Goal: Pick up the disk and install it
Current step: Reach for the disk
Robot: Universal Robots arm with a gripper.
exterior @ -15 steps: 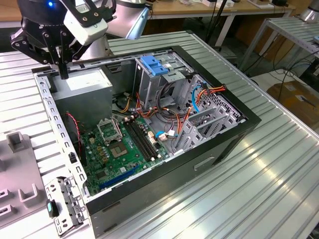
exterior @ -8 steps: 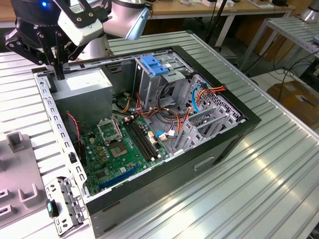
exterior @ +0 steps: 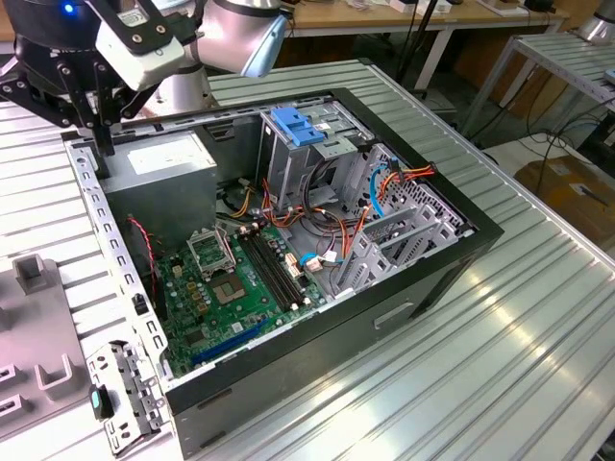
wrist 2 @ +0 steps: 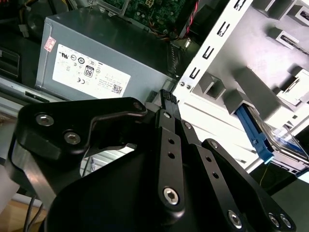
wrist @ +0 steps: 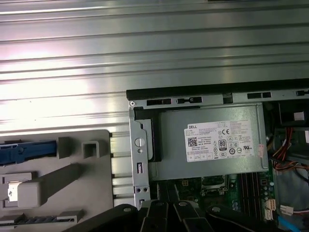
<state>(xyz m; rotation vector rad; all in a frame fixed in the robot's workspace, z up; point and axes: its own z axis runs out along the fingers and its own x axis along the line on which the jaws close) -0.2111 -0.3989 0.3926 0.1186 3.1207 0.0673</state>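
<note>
In the upper left of the exterior view, the gripper (exterior: 101, 139) is hanging from the arm over a corner of the open computer case (exterior: 452, 259), just beside the grey power supply (exterior: 163, 163) with its white sticker. It is carrying nothing that can be seen, and its fingers are fully closed together.

The disk (wrist 2: 288, 141) is lying outside the case, in a grey moulded holder (wrist 2: 275, 43) that is resting on the ribbed metal table (exterior: 519, 365). In the second wrist view its blue side rail (wrist 2: 253, 134) is facing the perforated rim of the case, and the disk is sitting apart from the gripper. In the exterior view the holder is occupying the lower left of the frame.

Inside the case, a tall metal cage (exterior: 298, 163) with a blue handle (exterior: 303, 130) is standing at upper centre of the exterior view. The green motherboard (exterior: 231, 288) is lying below it, with red and orange cables (exterior: 336, 216) trailing between them.
</note>
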